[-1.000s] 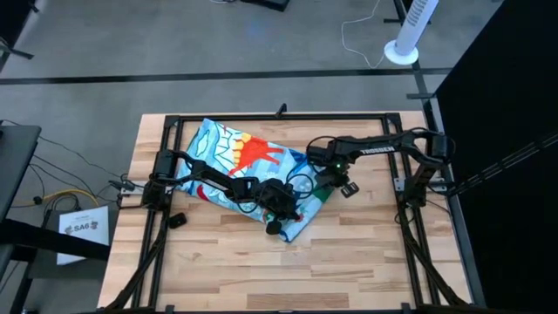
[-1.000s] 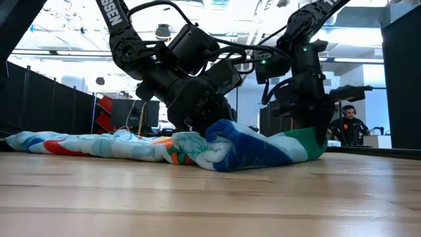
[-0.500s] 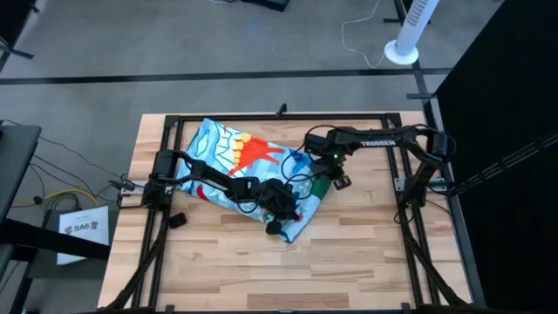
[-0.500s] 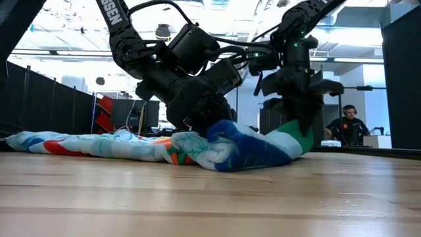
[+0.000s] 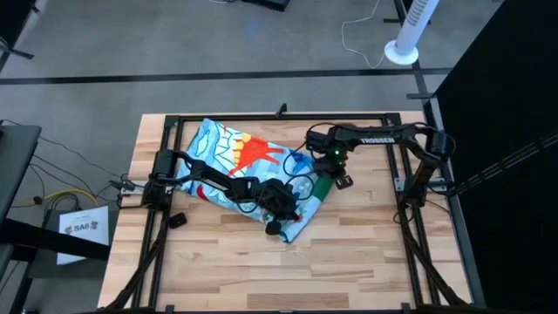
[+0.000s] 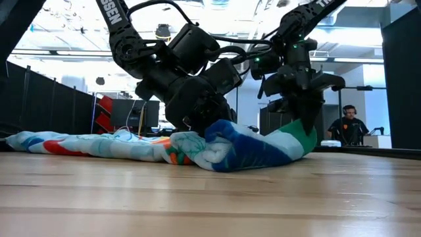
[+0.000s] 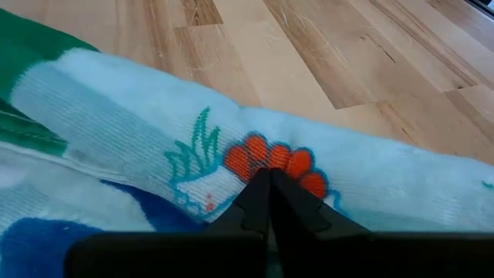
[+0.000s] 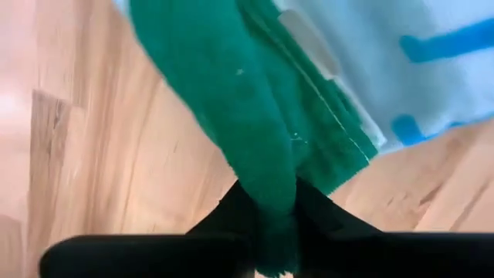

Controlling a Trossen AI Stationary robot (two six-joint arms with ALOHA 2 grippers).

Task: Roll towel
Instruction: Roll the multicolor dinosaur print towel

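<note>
Nearest in the low view lies bare table (image 6: 210, 204); on it the towel (image 6: 250, 148) sits bunched into a thick blue-and-white fold at the centre, with a flatter tail trailing off toward the far back corner on the left arm's side; from above, it runs diagonally from that corner to mid-table. The left gripper (image 5: 277, 212) presses down on the bunched end, its fingers (image 7: 266, 202) pressed together and pinching a ridge of the printed cloth beside an orange motif. Just beyond, the right gripper (image 5: 336, 179) holds the green corner, fingers (image 8: 270, 220) closed on a hanging strip of green hem, lifted a little off the wood. Judging by this, the roll is barely begun: the cloth is heaped rather than wound. To do the step well, the right arm should carry the green edge over the bundle and lay it flat, keeping light tension so no slack bunches; the left pinch should hold the core firm, then let go only once the turn is seated. Behind the table a person (image 6: 346, 125) sits far off.
</note>
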